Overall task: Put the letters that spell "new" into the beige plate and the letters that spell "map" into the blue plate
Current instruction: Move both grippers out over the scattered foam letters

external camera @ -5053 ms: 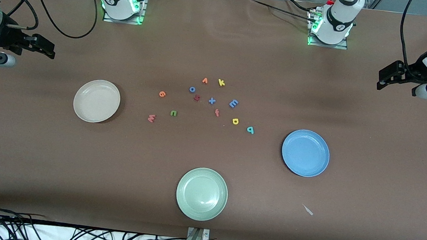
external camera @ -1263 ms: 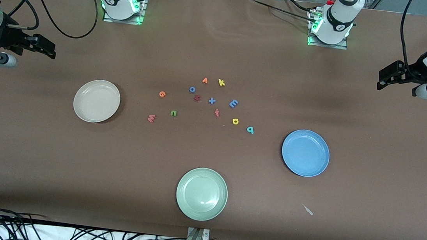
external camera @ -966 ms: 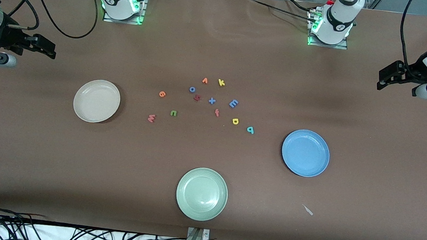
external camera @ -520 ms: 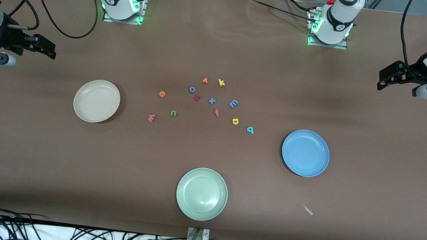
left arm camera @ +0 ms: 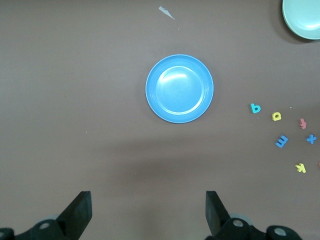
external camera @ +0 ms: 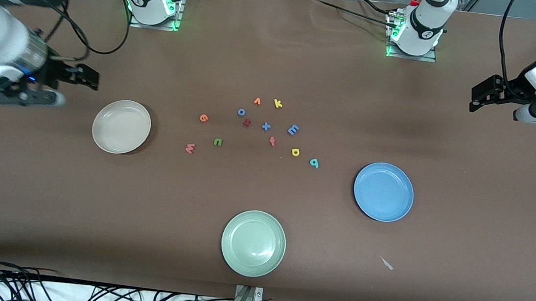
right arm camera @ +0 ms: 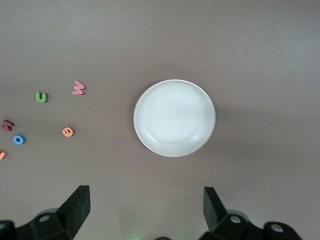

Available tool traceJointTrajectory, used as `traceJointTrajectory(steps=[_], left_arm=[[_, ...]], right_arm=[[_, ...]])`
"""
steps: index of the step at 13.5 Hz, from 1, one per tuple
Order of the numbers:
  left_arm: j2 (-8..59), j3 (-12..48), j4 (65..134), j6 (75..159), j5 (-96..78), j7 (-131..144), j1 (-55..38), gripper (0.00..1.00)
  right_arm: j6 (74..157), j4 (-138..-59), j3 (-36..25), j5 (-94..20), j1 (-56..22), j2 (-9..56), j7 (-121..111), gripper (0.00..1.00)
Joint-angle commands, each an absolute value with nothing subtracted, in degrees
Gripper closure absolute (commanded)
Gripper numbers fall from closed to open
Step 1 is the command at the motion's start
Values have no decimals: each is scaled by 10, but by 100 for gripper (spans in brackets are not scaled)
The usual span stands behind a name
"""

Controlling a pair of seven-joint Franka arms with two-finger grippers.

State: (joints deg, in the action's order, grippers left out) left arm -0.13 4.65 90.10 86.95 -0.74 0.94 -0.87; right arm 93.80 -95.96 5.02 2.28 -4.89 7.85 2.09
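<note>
Sitting loose on the brown surface [external camera: 276,63], all six task letters are seen untouched, both target plates bare. Landmark taken as the blue x [external camera: 266,126] mid-cluster. Toward the right arm's end from it: orange e [external camera: 203,118], green n [external camera: 218,142], salmon-pink w [external camera: 190,148], the last two nearer the front camera; the beige plate [external camera: 101,142] lies well out past them. Toward the left arm's end from the x: blue m [external camera: 293,130] just beside, yellow a [external camera: 296,152] and teal p [external camera: 314,163] nearer the camera, the blue plate [external camera: 399,212] well past those.

Letters are judged tiny, thin, very light foam: soft, compressible, not fragile, easily nudged or flicked. A pinch across the outer edges, straight from above, fingertips down at the surface, is advised; the close neighbours of the m should be watched.

The right tool [external camera: 89,79] hangs spread wide, holding nothing, over bare surface near the beige plate. The left tool [external camera: 480,94] hangs spread wide, holding nothing, over bare surface behind the blue plate
</note>
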Motion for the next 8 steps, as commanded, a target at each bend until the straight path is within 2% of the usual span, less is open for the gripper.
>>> traceJointTrajectory(steps=[1, 6, 8], left_arm=[[26, 47, 882, 829, -10, 0, -15, 0], [133, 67, 882, 832, -33, 0, -117, 0], [170, 67, 882, 863, -33, 3, -156, 0]], right_arm=[[977, -942, 47, 28, -75, 126, 31, 0], [1095, -954, 47, 25, -133, 217, 191, 0], [1155, -977, 47, 25, -150, 242, 227, 0]])
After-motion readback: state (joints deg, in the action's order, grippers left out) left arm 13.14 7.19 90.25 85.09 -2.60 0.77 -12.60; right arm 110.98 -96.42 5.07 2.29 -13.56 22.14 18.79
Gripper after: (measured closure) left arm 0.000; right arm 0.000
